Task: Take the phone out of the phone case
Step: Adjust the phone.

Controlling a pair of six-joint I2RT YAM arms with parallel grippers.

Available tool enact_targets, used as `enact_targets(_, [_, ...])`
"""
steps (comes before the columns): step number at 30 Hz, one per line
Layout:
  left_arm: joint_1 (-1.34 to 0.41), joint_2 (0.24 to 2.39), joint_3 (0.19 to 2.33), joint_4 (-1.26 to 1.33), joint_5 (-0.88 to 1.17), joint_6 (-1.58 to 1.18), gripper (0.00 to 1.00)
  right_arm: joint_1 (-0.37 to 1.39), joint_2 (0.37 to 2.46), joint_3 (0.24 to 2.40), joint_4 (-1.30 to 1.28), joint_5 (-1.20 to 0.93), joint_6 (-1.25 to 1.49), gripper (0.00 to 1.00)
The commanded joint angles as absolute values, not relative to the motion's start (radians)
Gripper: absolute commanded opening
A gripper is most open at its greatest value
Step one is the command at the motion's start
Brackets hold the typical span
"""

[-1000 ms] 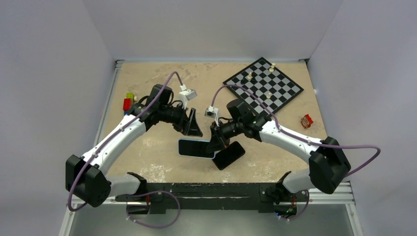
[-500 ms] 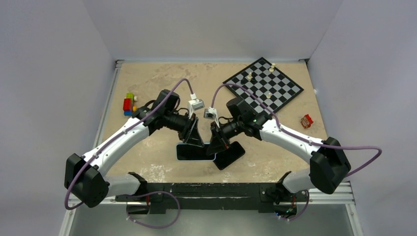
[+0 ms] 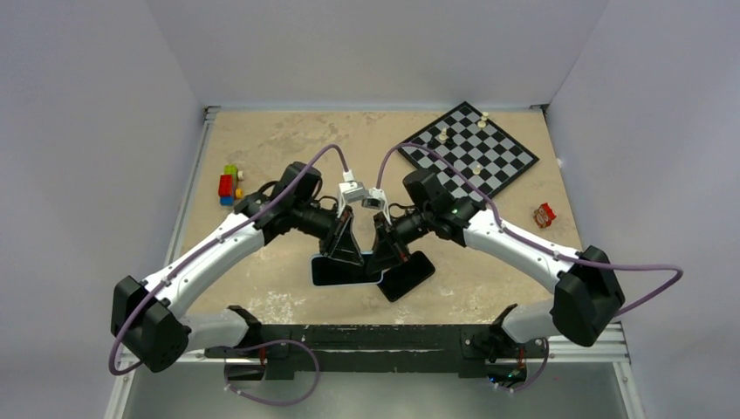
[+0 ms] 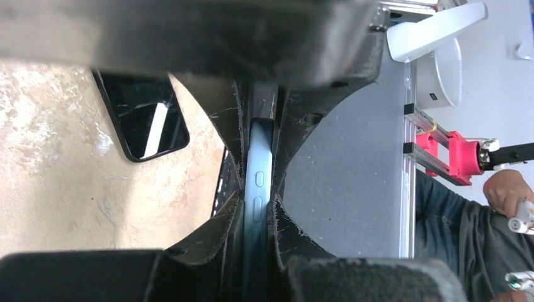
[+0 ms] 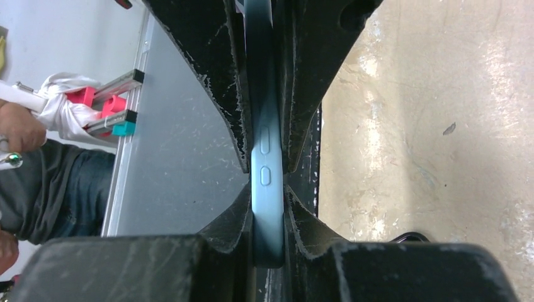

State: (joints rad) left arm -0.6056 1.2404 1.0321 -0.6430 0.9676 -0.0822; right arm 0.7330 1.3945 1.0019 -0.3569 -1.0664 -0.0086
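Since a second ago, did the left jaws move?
Yes. The left jaws came toward the near edge, away from the toy bricks, onto the phone case.

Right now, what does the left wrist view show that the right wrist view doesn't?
Left wrist only: more than just a corner of the black phone lying flat on the table. Right wrist only: nothing distinct, just table surface beside the right hand. Both: the blue case edge-on, side buttons showing, pinched by the left hand and the right hand alike.
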Motion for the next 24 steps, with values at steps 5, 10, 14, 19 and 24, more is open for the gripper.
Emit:
enact_targets(5, [-0.599,1.063,0.969,-0.493,0.793,-0.212,0.0,0.704,1.244,0.945,-0.117,-0.952,0.164,0.42])
enact_targets(10, [-0.566,0.99,0.963,-0.432,0.587,-0.403,0.0,0.675,1.19,0.861,0.006,-0.85,0.273,0.68])
enact_targets(14, [-0.487,0.921,0.908,-0.345,0.443,-0.658,0.0,0.643,1.167,0.779,0.158,-0.725,0.455,0.72])
enact_targets(19, [-0.469,0.872,0.828,-0.167,0.312,-0.911,0.0,0.659,1.218,0.667,0.553,-0.617,0.835,0.72])
enact_targets(24, [-0.462,0.896,0.78,0.082,0.329,-1.032,0.0,0.706,1.249,0.618,0.822,-0.558,1.025,0.71])
